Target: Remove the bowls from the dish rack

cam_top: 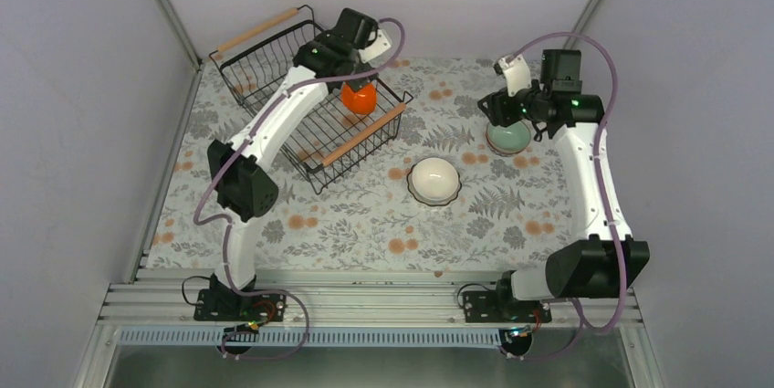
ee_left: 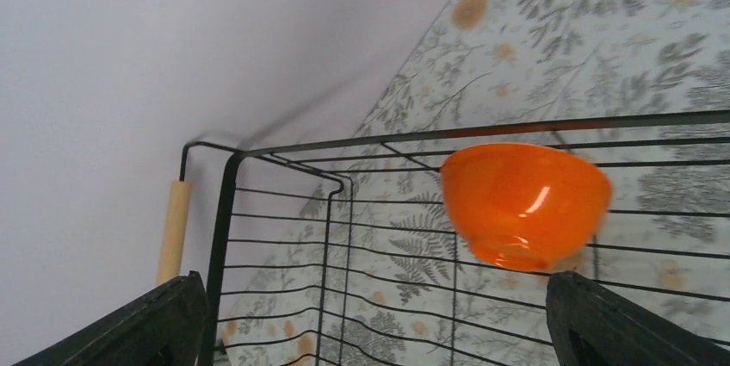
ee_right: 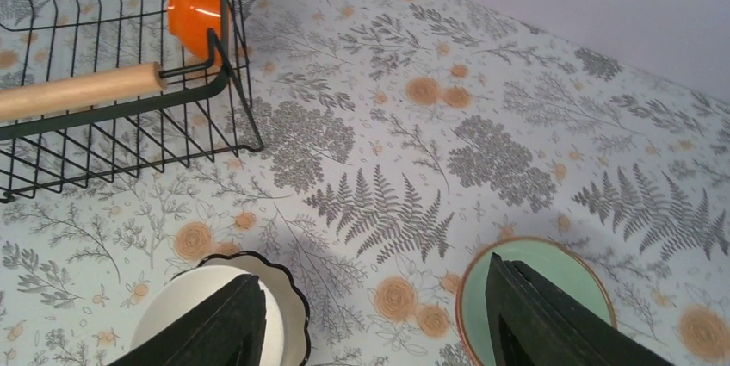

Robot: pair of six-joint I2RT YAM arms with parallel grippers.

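While two bowls already lie outside the dish rack (cam_top: pixel 260 64), the orange bowl (ee_left: pixel 525 202) is pictured inside it, at the end of the rack nearer the right arm, close behind the wooden handle (ee_right: pixel 77 90) there. The left tool (ee_left: pixel 379 297) is held over that end of the rack, its fingers spread wide apart with nothing between them.

From this tool the orange bowl lies ahead, beyond the fingertips, and is not centred. It is set toward the finger (ee_left: pixel 620 323) at the right of the wrist view, its foot apparently turned toward the tool and its rim away (whether it rests on the wires or leans on the rack wall cannot be told). The coming grasp is judged to turn on that offset: the tool would have to be shifted sideways and advanced until the bowl's wall is straddled.

The left arm is plainly the nearer one. The right tool (ee_right: pixel 372 276) is held well apart from the rack, over the table (cam_top: pixel 365 224), fingers parted and empty. It is placed nearer to the pale green bowl (ee_right: pixel 568 271) than to the white scalloped bowl (cam_top: pixel 434 180), both outside the rack beyond its handled end.
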